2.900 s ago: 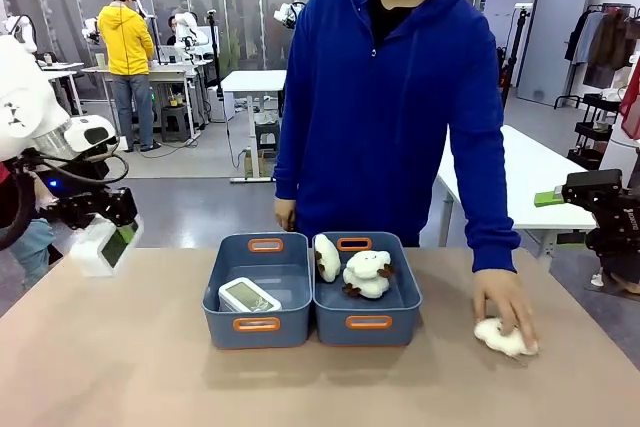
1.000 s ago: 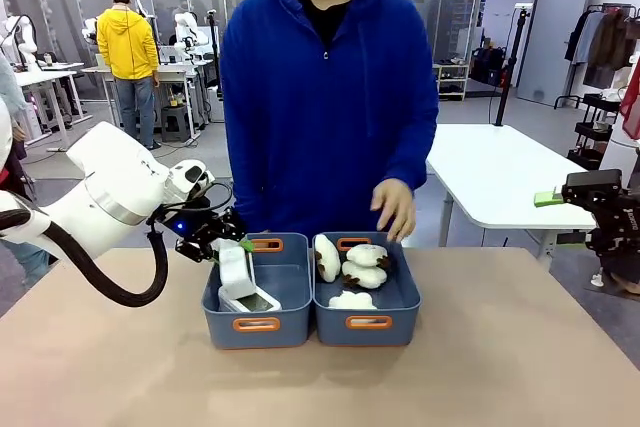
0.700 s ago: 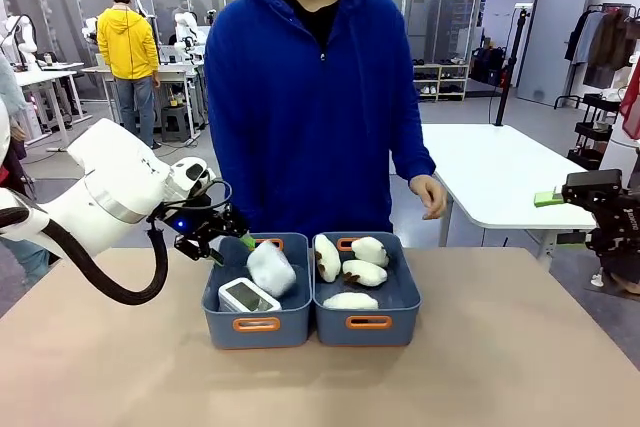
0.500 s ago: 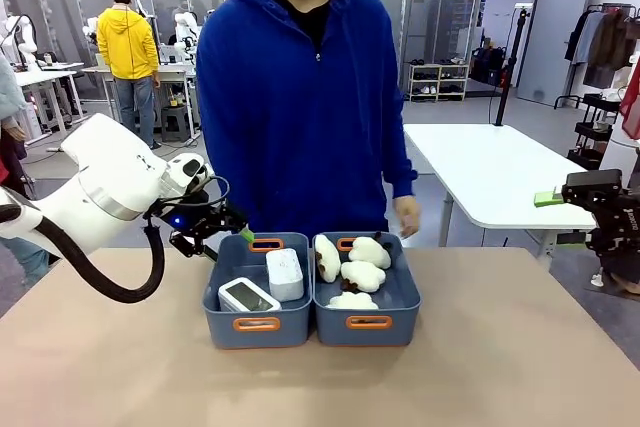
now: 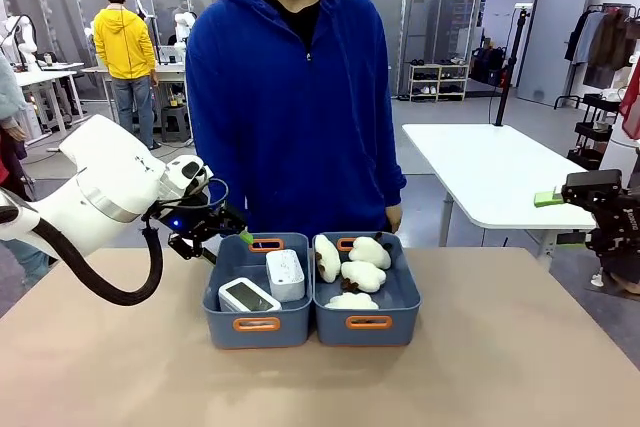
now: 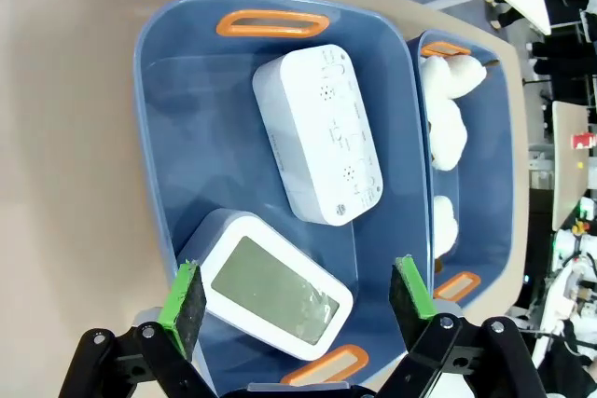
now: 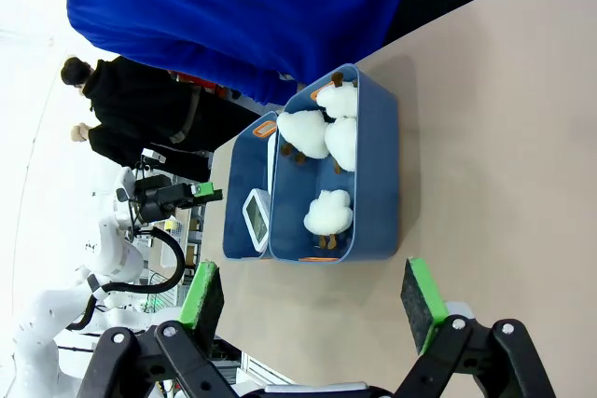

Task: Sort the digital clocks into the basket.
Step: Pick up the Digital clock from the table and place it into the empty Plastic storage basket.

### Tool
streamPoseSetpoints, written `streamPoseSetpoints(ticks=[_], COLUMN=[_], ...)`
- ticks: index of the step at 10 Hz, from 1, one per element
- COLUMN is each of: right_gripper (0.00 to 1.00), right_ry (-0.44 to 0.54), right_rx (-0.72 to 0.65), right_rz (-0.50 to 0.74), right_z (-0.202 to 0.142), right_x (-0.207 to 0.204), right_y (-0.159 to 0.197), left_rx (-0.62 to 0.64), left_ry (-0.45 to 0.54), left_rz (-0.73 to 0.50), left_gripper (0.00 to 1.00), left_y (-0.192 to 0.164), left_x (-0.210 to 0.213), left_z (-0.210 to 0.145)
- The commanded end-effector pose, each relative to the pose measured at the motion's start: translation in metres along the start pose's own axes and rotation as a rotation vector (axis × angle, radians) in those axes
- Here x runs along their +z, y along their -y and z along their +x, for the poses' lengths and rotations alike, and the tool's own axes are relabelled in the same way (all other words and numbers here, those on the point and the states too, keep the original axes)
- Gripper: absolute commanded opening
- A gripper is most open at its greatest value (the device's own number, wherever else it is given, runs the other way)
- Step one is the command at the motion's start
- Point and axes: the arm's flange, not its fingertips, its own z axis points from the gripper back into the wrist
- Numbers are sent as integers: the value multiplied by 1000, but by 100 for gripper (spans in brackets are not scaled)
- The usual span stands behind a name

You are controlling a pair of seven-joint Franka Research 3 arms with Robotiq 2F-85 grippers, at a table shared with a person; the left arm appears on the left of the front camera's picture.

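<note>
Two white digital clocks lie in the left blue-grey basket (image 5: 222, 299). One clock (image 5: 248, 296) rests screen up at the front. The other clock (image 5: 285, 274) lies behind it, its back with small buttons facing up (image 6: 320, 148). My left gripper (image 5: 228, 231) hovers open just outside the basket's back left corner, holding nothing. In the left wrist view its green pads (image 6: 184, 305) stand wide apart over the screen-up clock (image 6: 275, 297). My right gripper (image 7: 312, 300) is open and bare, far off to the right (image 5: 575, 194).
A second identical tub (image 5: 395, 307) touches the basket's right side and holds four white plush toys (image 5: 362, 274). A person in a blue hoodie (image 5: 295, 107) stands right behind both tubs, hands down. Bare tan tabletop (image 5: 500, 367) lies in front and to both sides.
My left gripper opened and let the second clock go; it tumbled into the left basket and came to rest. The gripper drew back a little. The person's hand left the right tub.
</note>
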Motion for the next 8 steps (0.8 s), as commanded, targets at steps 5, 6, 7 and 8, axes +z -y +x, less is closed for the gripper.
streamPoseSetpoints(ticks=[5, 6, 7, 8], right_gripper=[98, 98, 98, 98], right_ry=[12, 12, 12, 12], right_rx=[4, 4, 4, 4], right_rz=[5, 5, 5, 5], right_z=[1, 1, 1, 1], right_x=[0, 0, 0, 0], right_y=[0, 0, 0, 0], left_rx=[-1, -11, -22, -47], left_ry=[2, -45, -59, -92], left_rz=[-1, -109, -134, -201], left_gripper=[97, 100, 100, 100], left_y=[1, -3, -12, -19], left_x=[1, 29, 59, 89], left_z=[1, 9, 12, 9])
